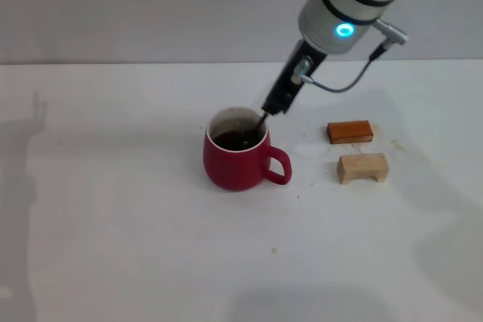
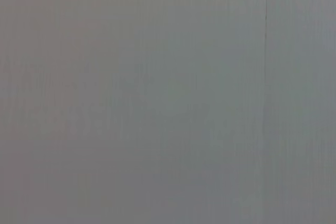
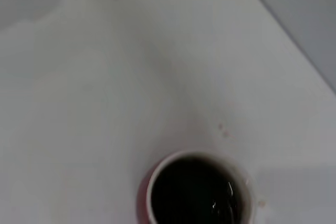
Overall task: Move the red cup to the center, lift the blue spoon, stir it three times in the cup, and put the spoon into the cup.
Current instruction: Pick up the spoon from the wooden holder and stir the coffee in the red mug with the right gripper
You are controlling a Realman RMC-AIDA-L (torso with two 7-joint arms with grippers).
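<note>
**Spoon in the cup, stirring under way or nearly over**

The red cup (image 1: 238,157) stands near the middle of the white surface (image 1: 113,224), handle toward 3 o'clock, dark liquid inside. From about 1 o'clock the right gripper (image 1: 273,106) reaches down over its rim, fingers pinching the blue spoon (image 1: 255,127), of which only a thin dark stem shows, dipping into the liquid. The right wrist view looks straight down on the cup's white rim and dark drink. At the cup's 3 o'clock, close together, lie an orange-brown block (image 1: 349,132) and a light wooden block (image 1: 363,167).

Judging by this, centring the cup and lifting the spoon are done; how many stirs are finished cannot be told. What is left is to complete any stirs and let go of the spoon. The left gripper is nowhere in view
</note>
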